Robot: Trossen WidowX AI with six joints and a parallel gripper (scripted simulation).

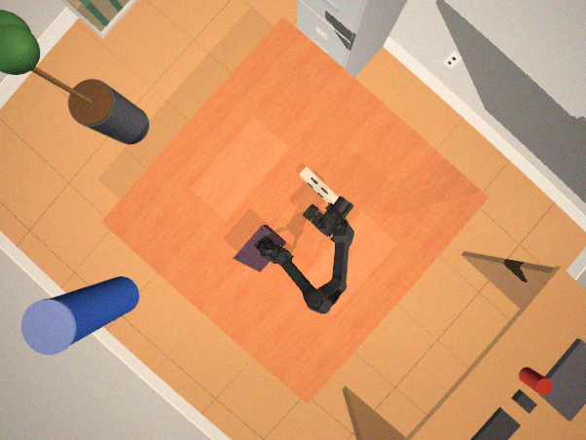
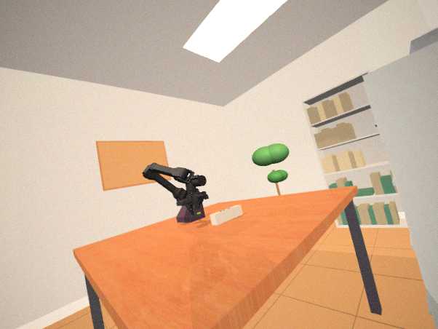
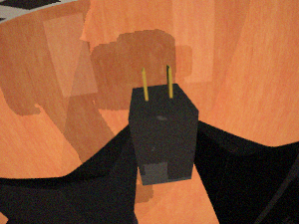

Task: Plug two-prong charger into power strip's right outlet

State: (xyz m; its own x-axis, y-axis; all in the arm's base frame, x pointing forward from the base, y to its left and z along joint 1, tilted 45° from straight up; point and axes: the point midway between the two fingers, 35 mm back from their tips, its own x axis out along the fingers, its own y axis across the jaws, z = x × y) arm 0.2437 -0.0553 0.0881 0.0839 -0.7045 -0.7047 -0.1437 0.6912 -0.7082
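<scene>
Gripper (image 3: pixel 161 160) clenched on black charger (image 3: pixel 162 135), prongs (image 3: pixel 157 84) forward; power strip (image 1: pixel 318 184) beside.

A black, boxy two-prong charger (image 3: pixel 162 135) is clamped between dark gripper fingers, its two brass prongs pointing toward twelve o'clock. A cream power strip (image 1: pixel 318 184) lies flat on the orange table, slots up.
</scene>
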